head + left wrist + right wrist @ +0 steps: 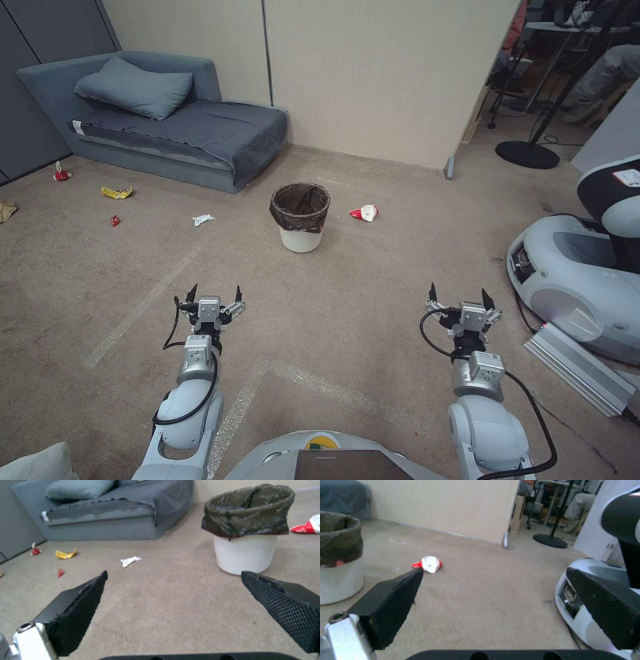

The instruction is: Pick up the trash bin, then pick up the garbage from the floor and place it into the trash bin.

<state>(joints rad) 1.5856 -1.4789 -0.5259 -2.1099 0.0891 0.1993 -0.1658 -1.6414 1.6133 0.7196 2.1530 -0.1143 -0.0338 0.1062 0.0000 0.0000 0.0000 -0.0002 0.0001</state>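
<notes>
The trash bin [300, 220] [246, 540] [338, 562] stands upright on the carpet ahead, white with a dark bag liner over its rim. Garbage lies around it: a crumpled red-and-white cup [364, 213] [428, 564] to its right, a white scrap [203, 219] [130, 561] to its left, then a small red wrapper [115, 221] [60, 572], a yellow wrapper [117, 193] [65, 554] and a red-and-white cup [61, 174] [35, 551] near the sofa. My left gripper [215, 293] [173, 580] and right gripper [459, 295] [496, 575] hover open, well short of the bin, holding nothing.
A grey sofa [160, 127] with a pillow stands at the back left against the wall. Another robot's white base [580, 280] and a metal rail [579, 370] sit at the right. A tan paper piece [7, 211] lies at the far left edge. Open carpet lies between me and the bin.
</notes>
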